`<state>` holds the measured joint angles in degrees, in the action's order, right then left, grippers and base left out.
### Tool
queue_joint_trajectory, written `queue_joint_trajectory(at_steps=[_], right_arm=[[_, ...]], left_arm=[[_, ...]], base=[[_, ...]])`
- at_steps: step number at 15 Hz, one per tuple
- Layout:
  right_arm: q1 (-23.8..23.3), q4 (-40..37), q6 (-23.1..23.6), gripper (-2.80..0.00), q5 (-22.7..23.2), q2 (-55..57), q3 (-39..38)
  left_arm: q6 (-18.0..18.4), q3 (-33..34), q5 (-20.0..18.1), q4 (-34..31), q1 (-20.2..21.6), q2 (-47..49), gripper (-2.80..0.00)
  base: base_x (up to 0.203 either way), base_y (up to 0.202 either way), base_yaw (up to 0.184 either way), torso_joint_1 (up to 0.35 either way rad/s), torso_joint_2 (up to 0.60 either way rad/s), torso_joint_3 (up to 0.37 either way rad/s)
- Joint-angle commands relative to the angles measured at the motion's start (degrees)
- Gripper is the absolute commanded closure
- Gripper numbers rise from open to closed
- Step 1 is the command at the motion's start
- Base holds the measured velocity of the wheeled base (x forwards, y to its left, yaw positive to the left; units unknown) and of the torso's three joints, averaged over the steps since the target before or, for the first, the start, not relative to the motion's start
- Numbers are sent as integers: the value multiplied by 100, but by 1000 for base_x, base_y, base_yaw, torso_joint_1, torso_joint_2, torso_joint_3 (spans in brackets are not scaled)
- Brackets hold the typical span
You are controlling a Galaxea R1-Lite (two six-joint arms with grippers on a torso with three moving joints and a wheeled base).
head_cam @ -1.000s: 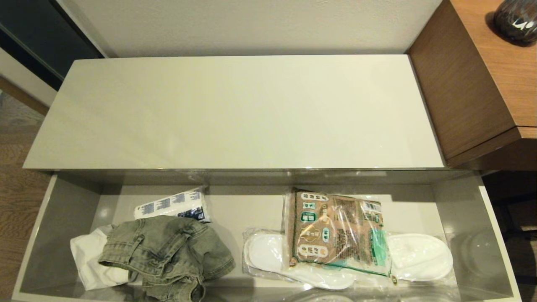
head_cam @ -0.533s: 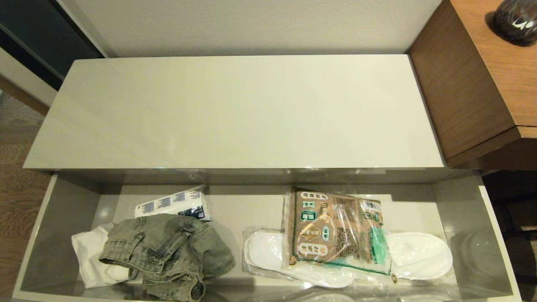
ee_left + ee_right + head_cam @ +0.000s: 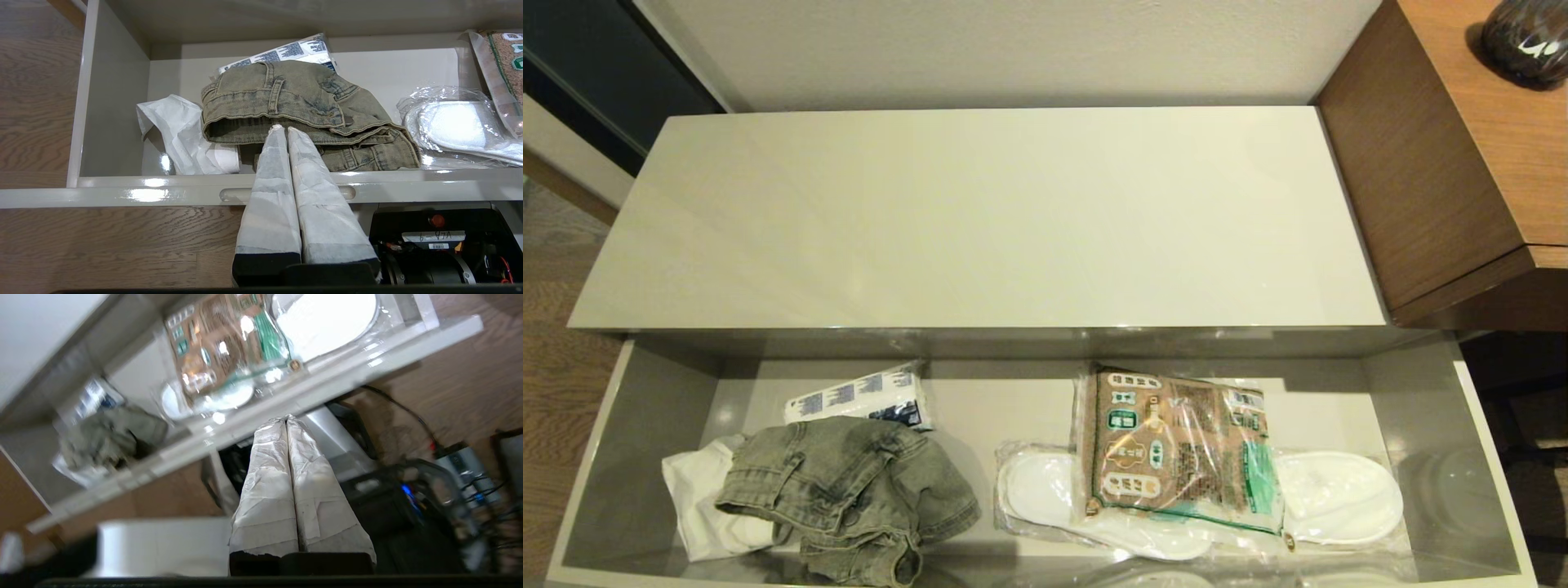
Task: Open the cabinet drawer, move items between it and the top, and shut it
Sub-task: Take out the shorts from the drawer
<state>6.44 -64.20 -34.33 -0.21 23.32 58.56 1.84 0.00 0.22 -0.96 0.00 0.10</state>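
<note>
The cabinet drawer (image 3: 637,457) stands pulled out below the glossy cream top (image 3: 980,220), which is bare. A crumpled grey-green denim garment (image 3: 849,490) lies in the drawer's left half. In the left wrist view my left gripper (image 3: 282,130) is shut with nothing between its fingers. It reaches over the drawer's front rim and one slim notch (image 3: 231,194), its tips at the denim (image 3: 294,94) waistband; contact cannot be told. My right gripper (image 3: 285,419) is shut and empty, outside and below the drawer's front. Neither gripper shows in the head view.
A white cloth (image 3: 694,498) lies partly under the denim, and a blue-printed white packet (image 3: 866,396) sits behind it. A brown printed packet (image 3: 1176,449) rests on plastic-wrapped white slippers (image 3: 1339,498) in the right half. A wood-grain desk (image 3: 1462,147) with a dark vase (image 3: 1523,37) adjoins the cabinet's right end.
The drawer's contents have crept very slightly toward the cabinet in the head view. Nothing was taken hold of or let go.
</note>
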Motion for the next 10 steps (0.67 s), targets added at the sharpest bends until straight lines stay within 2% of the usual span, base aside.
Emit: queue_joint_trajectory(at_steps=[1,3,6,8,10], right_arm=[[-130,-164,429,0,75,-603,-490],[-138,-433,545,0,146,-536,-243],[31,-1543,684,0,527,17,1219],[467,-1810,804,0,809,248,1375],[739,-1709,902,0,885,391,1244]], left_arm=[[0,0,4,0,5,8,0],[0,0,4,0,0,8,0],[0,0,4,-7,0,8,0],[0,0,4,0,0,8,0],[0,0,4,0,0,8,0]], base=[[0,0,0,0,0,0],[0,0,0,0,0,0],[0,0,0,0,0,0],[0,0,0,0,0,0],[0,0,0,0,0,0]])
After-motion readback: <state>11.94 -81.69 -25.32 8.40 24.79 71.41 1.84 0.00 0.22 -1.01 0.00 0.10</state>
